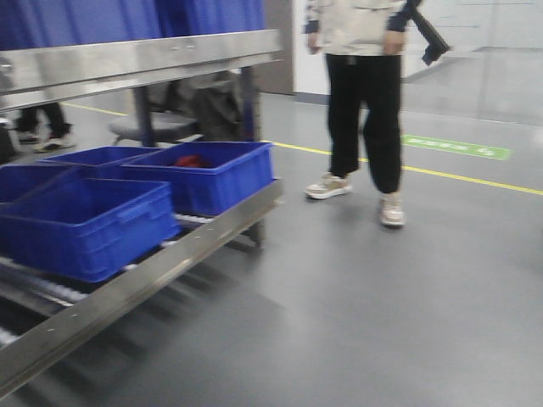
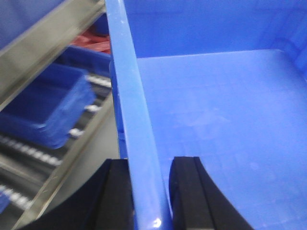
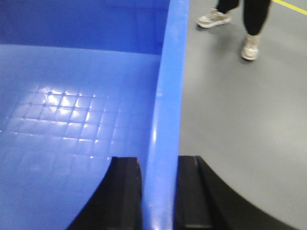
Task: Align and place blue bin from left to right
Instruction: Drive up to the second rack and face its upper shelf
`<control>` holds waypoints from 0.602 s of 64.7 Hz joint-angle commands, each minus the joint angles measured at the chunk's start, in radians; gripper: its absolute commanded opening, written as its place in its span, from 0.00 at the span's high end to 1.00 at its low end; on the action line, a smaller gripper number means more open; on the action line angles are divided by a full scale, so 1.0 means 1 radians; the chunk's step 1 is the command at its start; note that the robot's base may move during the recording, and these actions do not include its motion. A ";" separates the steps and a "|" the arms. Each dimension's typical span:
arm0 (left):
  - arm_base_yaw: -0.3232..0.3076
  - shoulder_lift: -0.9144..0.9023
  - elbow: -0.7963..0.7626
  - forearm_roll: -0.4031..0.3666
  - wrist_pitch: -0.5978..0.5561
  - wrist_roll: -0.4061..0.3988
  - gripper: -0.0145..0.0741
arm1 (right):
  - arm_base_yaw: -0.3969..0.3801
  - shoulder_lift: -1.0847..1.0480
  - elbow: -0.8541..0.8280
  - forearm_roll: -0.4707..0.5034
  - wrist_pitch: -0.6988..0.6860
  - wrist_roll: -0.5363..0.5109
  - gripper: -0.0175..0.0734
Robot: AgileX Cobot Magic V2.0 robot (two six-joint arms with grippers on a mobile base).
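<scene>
end effectors (image 2: 149, 165) (image 3: 158, 163) tight on blue bin (image 2: 216, 120)

The bin (image 3: 173, 72) is looking like smooth blue plastic, its rim catching a glossy streak of light and its inner bottom showing a faint moulded grid. The left gripper (image 2: 148, 167) and right gripper (image 3: 159, 163) are showing matt black fingers (image 2: 184, 191), seemingly plastic. The rack (image 1: 153, 55) is gleaming like brushed metal, and the floor (image 1: 382, 297) is lying smooth and grey with a soft sheen.
</scene>
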 commanded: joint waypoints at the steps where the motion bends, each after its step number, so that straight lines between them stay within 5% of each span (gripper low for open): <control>1: -0.008 -0.025 -0.018 -0.017 -0.088 0.020 0.86 | 0.004 -0.022 -0.022 -0.010 -0.149 -0.043 0.88; 39: -0.008 -0.025 -0.018 -0.017 -0.088 0.020 0.86 | 0.004 -0.022 -0.022 -0.010 -0.149 -0.043 0.88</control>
